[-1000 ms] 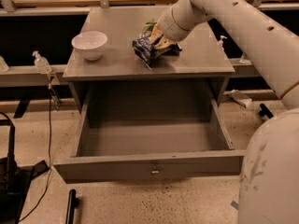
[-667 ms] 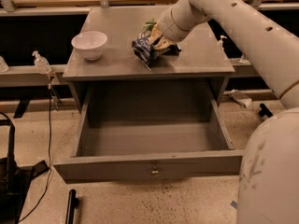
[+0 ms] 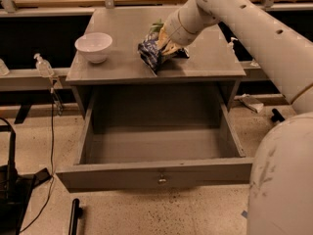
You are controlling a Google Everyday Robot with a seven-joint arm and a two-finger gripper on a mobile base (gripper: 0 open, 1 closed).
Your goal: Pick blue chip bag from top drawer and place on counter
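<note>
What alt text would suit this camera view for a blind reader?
A white robot arm holds its claw at a crumpled dark blue chip bag on the flat grey counter, near a white bowl; the deep grey drawer below stands open.

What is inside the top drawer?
The top drawer shows only its bare grey floor; its front panel hides the nearest strip. The blue chip bag lies on the counter, the gripper at it.

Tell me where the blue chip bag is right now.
In the camera view, the blue chip bag is on the counter, right of the white bowl, with the gripper over its middle.
</note>
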